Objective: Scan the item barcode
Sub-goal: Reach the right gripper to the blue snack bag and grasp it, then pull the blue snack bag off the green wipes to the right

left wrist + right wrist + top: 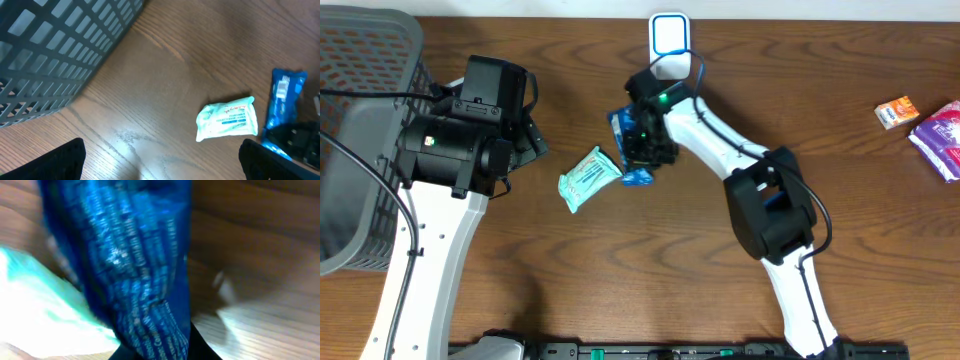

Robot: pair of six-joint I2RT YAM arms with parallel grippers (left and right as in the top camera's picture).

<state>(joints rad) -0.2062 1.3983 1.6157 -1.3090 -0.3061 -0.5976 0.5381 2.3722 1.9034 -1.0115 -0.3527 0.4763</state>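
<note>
Overhead view of a wooden bench (620, 290) with two arms. The right gripper (648, 140) sits near the middle of the bench, toward its back edge. Its jaws are drawn narrow across the middle of a blue packet (620, 123), whose two ends stick out on either side of the fingers. In the right wrist view the packet fills most of the picture, blurred, with white print running along its length and two dark fingers at the bottom edge. The packet's barcode can be made out in the left wrist view.

A white device (670, 35) stands at the back edge, just behind the right gripper. A mint wipes pack (590, 178) lies flat just left of the packet's near end; whether the two touch cannot be told.

The left gripper (162, 162) stands wide and holds nothing. Its two dark fingertips show at the bottom corners of the left wrist view, with bare wood between them. It hovers left of the wipes pack, near a grey mesh basket (360, 60) that fills the back left corner.

An orange box (897, 112) and a purple packet (940, 138) lie near the right edge, well apart from both arms.
</note>
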